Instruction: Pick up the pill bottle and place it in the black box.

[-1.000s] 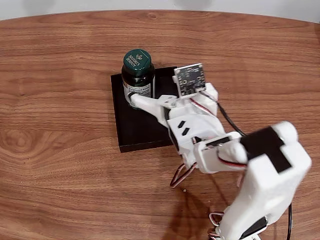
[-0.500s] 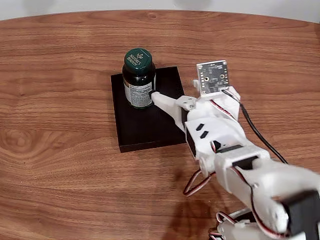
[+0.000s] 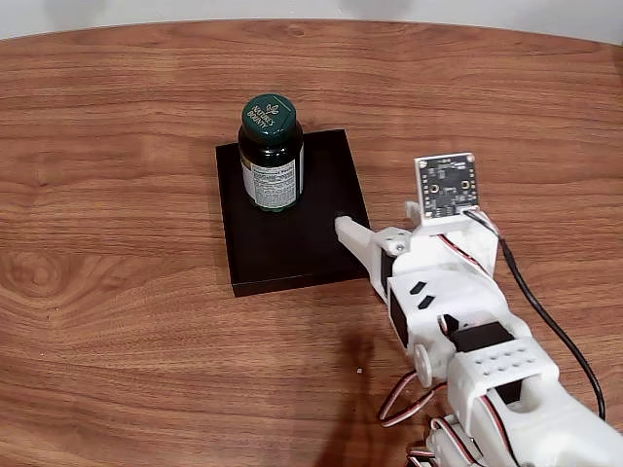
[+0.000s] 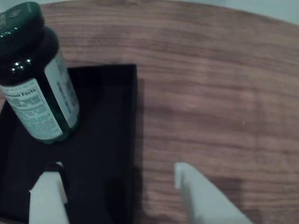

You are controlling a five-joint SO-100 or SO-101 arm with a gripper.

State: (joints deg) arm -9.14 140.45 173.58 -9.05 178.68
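the wooden surface (image 3: 117, 292) spreads across the fixed view, bare apart from the task's things and the white arm (image 3: 487, 360) that reaches in from the lower right. the arm carries a small circuit board (image 3: 447, 185) standing above its wrist, with dark and red cables trailing off toward the base.

next in size, the black box (image 3: 311, 233) lies near the middle of the surface, flat and square to the camera. its right edge is just beside the arm's forward fingertip in the fixed view; in the wrist view that same edge (image 4: 133, 116) runs between the two fingers.

the gripper (image 4: 117, 172) is spread and holds nothing: in the wrist view one finger hangs over the box floor and the other over bare wood, with a clear gap between them and the bottle well ahead of both tips.

the pill bottle (image 3: 271, 154) stands upright inside the box, in its far left part as the fixed view shows it, cap up and label facing the camera, touched by nothing.

judging from this, the placing is done: bottle in the box, released and steady. what looks left is only for the arm to draw clear.
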